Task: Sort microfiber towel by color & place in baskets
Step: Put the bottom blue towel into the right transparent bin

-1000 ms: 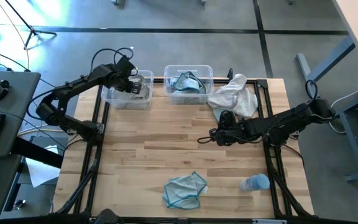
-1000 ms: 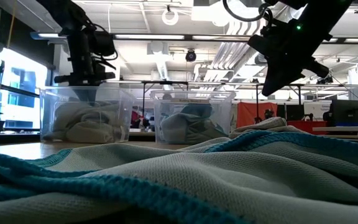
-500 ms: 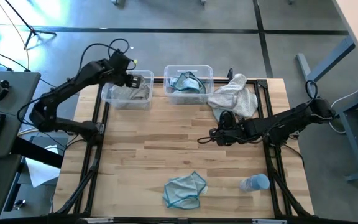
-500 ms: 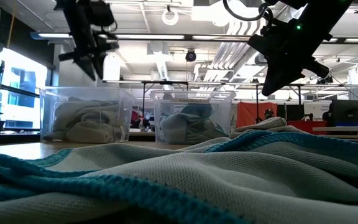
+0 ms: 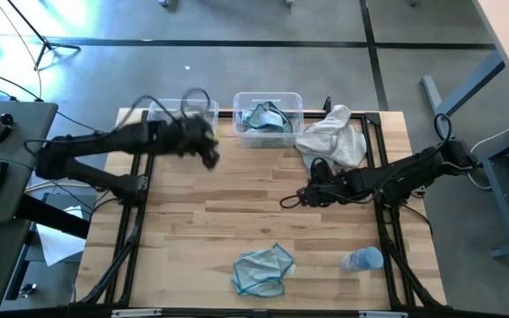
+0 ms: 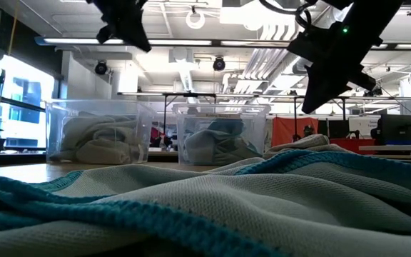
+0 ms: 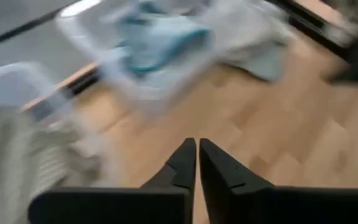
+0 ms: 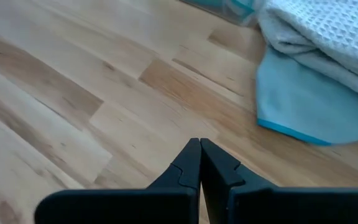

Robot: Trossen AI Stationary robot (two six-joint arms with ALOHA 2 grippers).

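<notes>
A light wooden plank table (image 5: 237,212) carries everything. At its far edge stand two clear plastic rectangular tubs side by side: the left tub (image 6: 98,133) and the right tub (image 5: 268,119). To their right lies a heap of pale grey-beige cloths (image 5: 334,137). Near the front edge lies a crumpled pale blue-teal cloth (image 5: 262,269), with a small bluish plastic bottle (image 5: 362,260) on its side to the right.
</notes>
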